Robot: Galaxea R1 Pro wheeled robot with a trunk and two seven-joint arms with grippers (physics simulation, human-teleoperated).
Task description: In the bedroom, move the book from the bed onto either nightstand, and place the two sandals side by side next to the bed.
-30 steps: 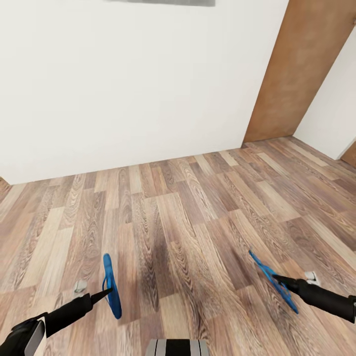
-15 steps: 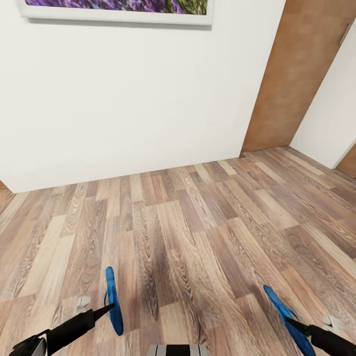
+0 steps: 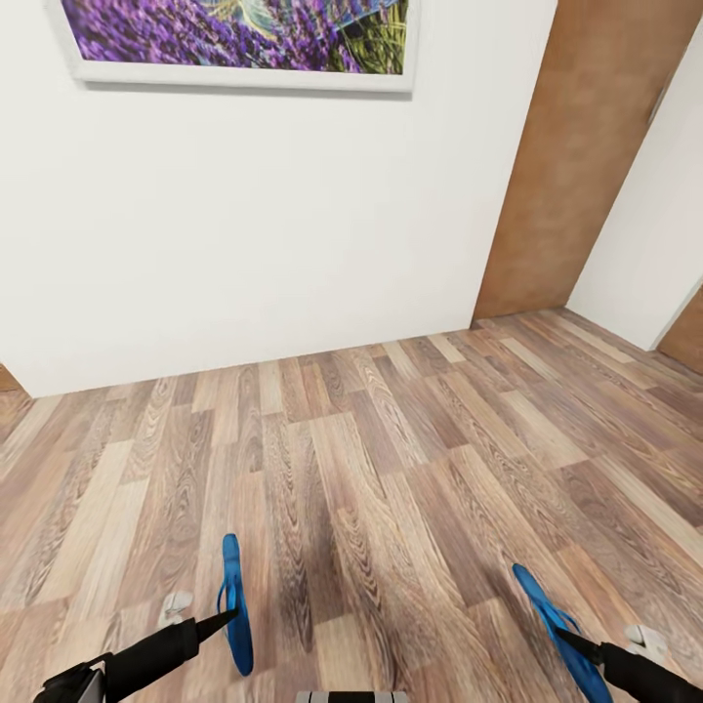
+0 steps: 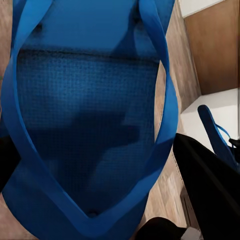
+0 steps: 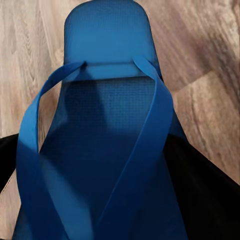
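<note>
Claws each pinch one thin bright blue flip-flop above the wood-plank floor: left claw grips the left sandal, right claw the right sandal.

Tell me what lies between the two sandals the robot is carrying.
In the head view, bare wood-plank floor lies between the left sandal and the right sandal; a grey piece of the robot's base shows at the bottom edge.
</note>
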